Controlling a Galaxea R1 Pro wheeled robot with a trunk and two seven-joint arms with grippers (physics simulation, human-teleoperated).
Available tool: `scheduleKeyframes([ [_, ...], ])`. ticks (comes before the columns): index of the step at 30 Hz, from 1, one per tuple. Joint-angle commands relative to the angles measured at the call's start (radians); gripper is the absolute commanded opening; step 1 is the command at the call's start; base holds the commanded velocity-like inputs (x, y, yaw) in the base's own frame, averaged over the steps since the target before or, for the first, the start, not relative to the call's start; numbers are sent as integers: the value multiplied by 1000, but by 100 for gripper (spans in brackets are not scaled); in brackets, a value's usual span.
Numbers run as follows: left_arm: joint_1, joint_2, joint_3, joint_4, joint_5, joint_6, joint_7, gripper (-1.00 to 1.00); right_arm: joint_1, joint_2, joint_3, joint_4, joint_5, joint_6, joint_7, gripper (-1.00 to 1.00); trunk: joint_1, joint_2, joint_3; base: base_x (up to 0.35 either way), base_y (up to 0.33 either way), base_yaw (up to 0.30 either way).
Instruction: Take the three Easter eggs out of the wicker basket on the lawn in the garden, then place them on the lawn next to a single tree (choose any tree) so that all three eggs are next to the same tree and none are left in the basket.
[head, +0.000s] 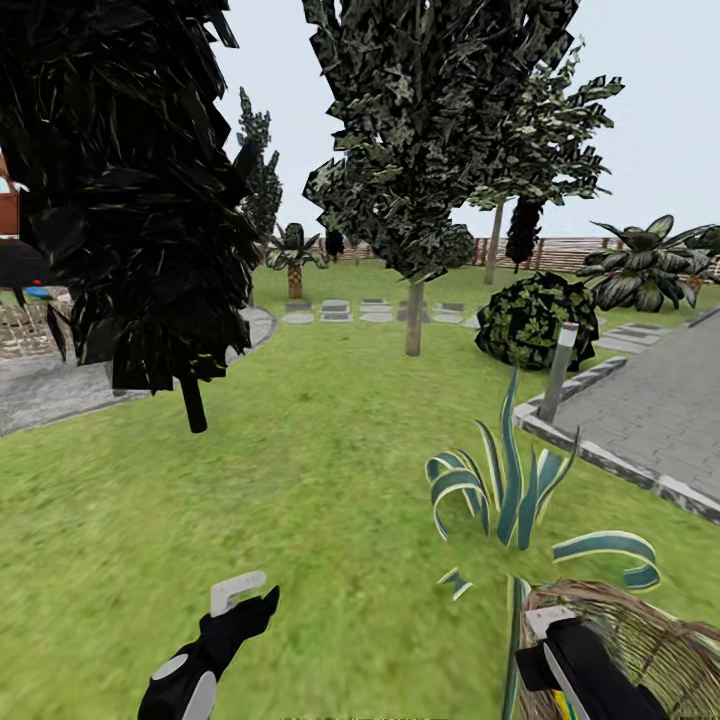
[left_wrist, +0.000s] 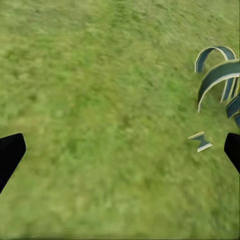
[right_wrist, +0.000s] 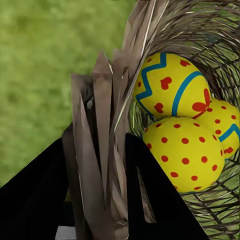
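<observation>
We are gripping the rim of the wicker basket (right_wrist: 107, 150) with our right end effector (right_wrist: 100, 200), its fingers closing narrow on the weave. The three Easter eggs (right_wrist: 182, 150) are lying inside, just beyond it. Our left end effector (left_wrist: 120, 155) is hanging wide open above the lawn (left_wrist: 100, 100), holding nothing.

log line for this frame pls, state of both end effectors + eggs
right end effector: shut on wicker basket rim | three Easter eggs: in basket | left end effector: open, empty, over lawn
</observation>
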Motion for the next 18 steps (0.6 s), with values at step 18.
scheduleKeyframes([
  [18, -1, -1, -2, 1, 7, 4, 13, 100, -1, 1, 4, 2, -8, 6, 7, -100, 0, -1, -1, -30, 319, 242],
])
